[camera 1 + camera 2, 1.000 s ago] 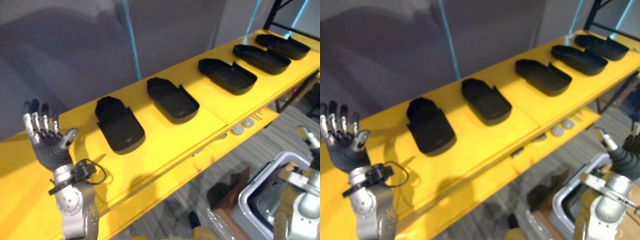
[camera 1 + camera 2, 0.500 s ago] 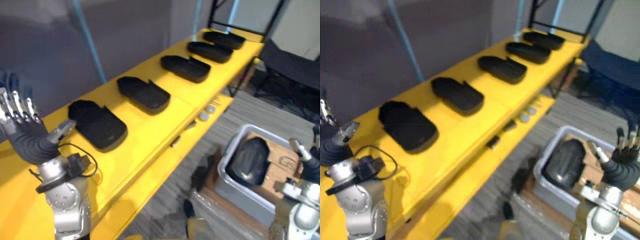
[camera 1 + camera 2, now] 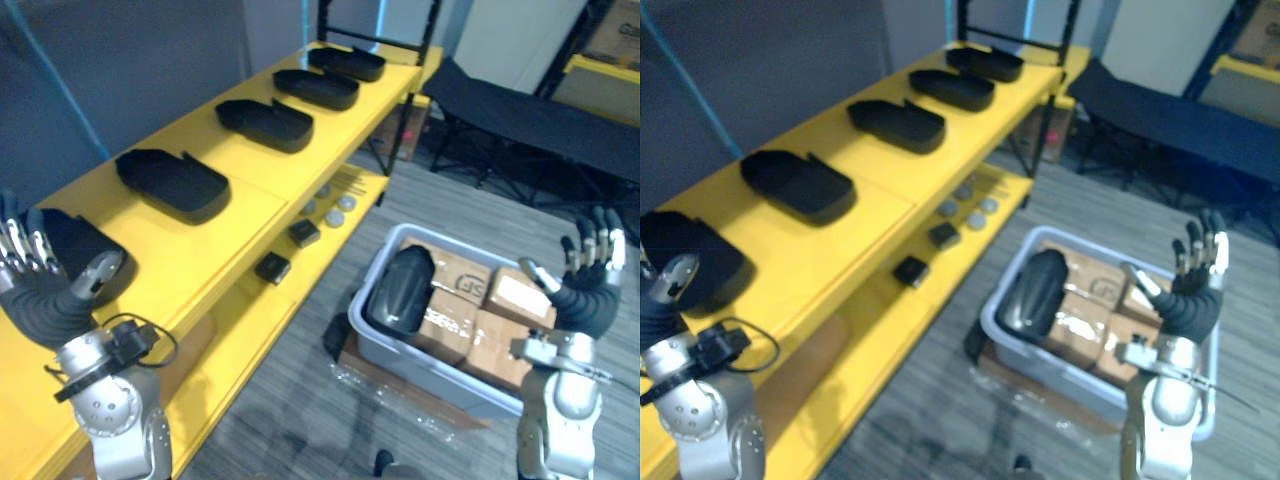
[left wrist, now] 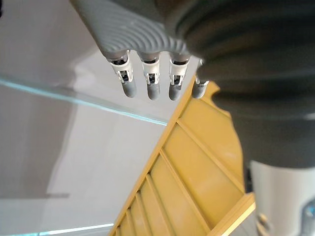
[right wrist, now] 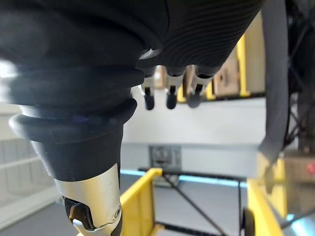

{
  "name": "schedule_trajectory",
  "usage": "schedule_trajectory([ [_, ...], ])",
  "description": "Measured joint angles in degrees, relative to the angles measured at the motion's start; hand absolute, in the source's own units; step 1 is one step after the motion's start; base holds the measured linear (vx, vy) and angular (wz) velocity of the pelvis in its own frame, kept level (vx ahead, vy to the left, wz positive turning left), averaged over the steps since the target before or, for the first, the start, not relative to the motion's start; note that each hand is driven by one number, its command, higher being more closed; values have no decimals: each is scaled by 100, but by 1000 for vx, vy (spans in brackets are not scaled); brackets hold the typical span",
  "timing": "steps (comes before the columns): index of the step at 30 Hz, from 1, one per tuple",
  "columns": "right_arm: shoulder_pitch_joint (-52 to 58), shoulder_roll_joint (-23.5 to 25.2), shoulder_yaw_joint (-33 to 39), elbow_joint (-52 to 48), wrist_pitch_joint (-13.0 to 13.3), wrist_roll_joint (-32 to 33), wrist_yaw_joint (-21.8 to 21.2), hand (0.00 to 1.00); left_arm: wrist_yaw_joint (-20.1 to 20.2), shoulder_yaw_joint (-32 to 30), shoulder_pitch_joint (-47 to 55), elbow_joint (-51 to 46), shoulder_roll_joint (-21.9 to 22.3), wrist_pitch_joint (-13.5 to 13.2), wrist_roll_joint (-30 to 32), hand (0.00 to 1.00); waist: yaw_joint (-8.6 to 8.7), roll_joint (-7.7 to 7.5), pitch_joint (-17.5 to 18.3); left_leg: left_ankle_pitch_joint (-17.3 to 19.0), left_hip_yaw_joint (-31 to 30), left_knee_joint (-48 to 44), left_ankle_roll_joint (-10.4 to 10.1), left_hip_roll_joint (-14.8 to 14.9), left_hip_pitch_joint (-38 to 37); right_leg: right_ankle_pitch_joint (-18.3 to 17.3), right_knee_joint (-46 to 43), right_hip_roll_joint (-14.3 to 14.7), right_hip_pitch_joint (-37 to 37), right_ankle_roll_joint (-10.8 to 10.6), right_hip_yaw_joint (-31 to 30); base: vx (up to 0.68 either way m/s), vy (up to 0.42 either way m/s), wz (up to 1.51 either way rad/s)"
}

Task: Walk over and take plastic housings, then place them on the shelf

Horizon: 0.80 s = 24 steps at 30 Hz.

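Observation:
Several black plastic housings lie in a row on the yellow shelf (image 3: 250,215), among them one at the near end (image 3: 172,183) and one further along (image 3: 265,124). Another black housing (image 3: 400,290) lies in the grey bin (image 3: 430,372) on the floor, beside cardboard boxes (image 3: 500,300). My left hand (image 3: 45,295) is raised over the shelf's near end with straight fingers (image 4: 150,86) and holds nothing. It partly hides the nearest housing (image 3: 80,245). To the right of the bin my right hand (image 3: 585,295) is held up, open and empty.
The lower yellow shelf carries small round discs (image 3: 335,210) and two black blocks (image 3: 272,267). A dark cot (image 3: 540,110) stands at the back right. Grey striped floor lies between the shelf and the bin.
The whole view has swung right and back from the shelf, so the bin and floor now show in full. My right hand has moved beside the bin. Both hands stay open.

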State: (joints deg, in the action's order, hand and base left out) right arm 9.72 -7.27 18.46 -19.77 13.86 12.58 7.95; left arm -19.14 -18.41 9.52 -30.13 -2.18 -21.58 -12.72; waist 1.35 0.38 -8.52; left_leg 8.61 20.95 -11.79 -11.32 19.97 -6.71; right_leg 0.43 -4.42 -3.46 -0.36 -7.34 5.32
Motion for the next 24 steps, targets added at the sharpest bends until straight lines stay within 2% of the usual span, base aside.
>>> schedule_trajectory([
  [2,24,-111,18,-2,-2,11,192,0,11,142,191,-30,170,-117,-24,0,-56,19,-35,62,-335,-210,204,-26,109,23,3,49,-187,46,-262,-137,-139,-77],
  [4,51,-216,331,-62,0,138,370,0,47,476,214,-48,186,-258,-14,0,23,126,-156,185,-348,-67,332,-97,96,55,145,48,-437,74,-391,-144,-62,-85],
  [6,124,-211,577,-66,1,245,465,0,44,769,34,-48,149,-368,20,0,145,139,-244,247,-312,115,248,-205,82,262,230,-20,-570,72,-399,-88,8,-48],
  [8,384,-161,628,-151,1,256,470,0,61,1131,-121,-36,99,-374,11,0,308,62,-337,258,-283,139,221,-349,75,569,406,-131,-603,24,-461,-49,-3,-43],
  [9,486,-119,622,-231,1,265,467,0,68,1216,-139,-36,92,-374,9,0,331,57,-341,265,-274,137,208,-378,68,672,482,-141,-603,39,-522,-11,-26,-45],
  [11,687,28,625,-327,-3,319,464,0,204,1370,-213,-12,66,-372,-40,0,435,95,-375,344,-259,124,91,-430,51,926,703,-152,-589,-46,-675,-5,-36,-41],
  [14,643,70,595,24,-24,402,493,0,433,1566,-459,191,10,-344,-101,0,422,66,-453,444,-274,90,-2,-478,84,1054,851,-173,-586,-61,-761,-32,-48,-18],
  [18,225,88,444,456,-17,403,691,0,743,2113,-575,579,-140,-108,-260,0,373,22,-613,576,-342,-244,-8,-502,446,1119,895,-246,-757,-56,-779,-52,-19,3],
  [21,-434,-17,222,1060,11,473,845,0,1038,2773,-846,1368,-270,326,-249,0,250,21,-896,594,-573,-476,-4,-514,714,1275,894,-293,-858,-94,-688,-35,-2,17],
  [22,-558,-63,159,1203,12,473,853,0,1092,2883,-889,1536,-275,399,-244,0,228,15,-949,594,-605,-488,-4,-515,756,1283,894,-296,-860,-94,-672,-33,-10,22],
  [24,-984,-302,-139,1684,30,478,962,0,1245,3311,-953,2253,-360,668,-148,0,162,23,-1041,595,-792,-592,-4,-511,982,1289,895,-322,-906,-94,-517,-35,-8,32],
])
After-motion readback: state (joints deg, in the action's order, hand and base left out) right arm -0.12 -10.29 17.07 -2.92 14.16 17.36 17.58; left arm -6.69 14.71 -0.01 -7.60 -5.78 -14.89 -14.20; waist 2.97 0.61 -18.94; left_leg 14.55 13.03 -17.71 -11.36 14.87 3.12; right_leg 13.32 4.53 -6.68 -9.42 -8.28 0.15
